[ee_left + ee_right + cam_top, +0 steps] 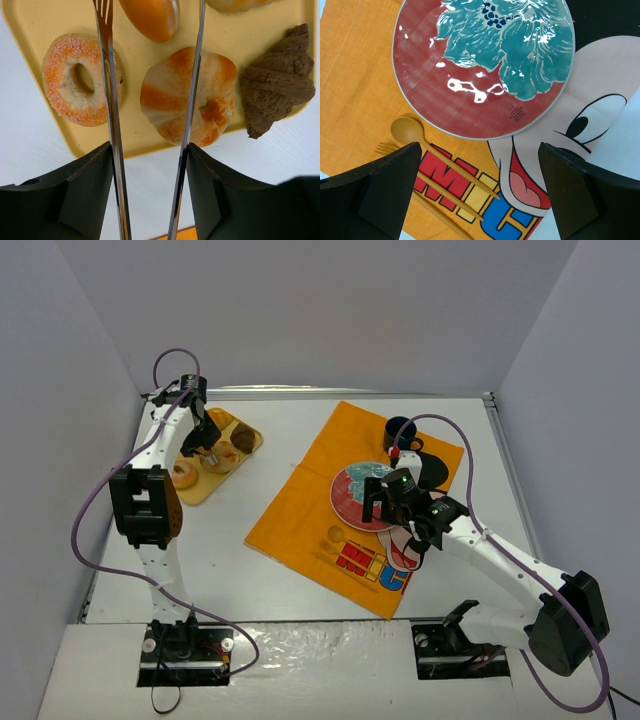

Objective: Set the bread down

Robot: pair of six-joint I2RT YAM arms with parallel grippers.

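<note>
Left wrist: sugar-crusted ring doughnut point(60, 70)

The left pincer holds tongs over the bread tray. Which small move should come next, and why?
Probably lower the tongs a little. The left pincer holds them open above the yellow tray, and the orange roll seems to lie between their tips, not yet gripped. The plate shows no bread on it.

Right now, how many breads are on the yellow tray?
5: sugared donut left, striped bun middle, brown croissant right, orange roll and a pale piece at the top edge. More may be hidden.
</note>
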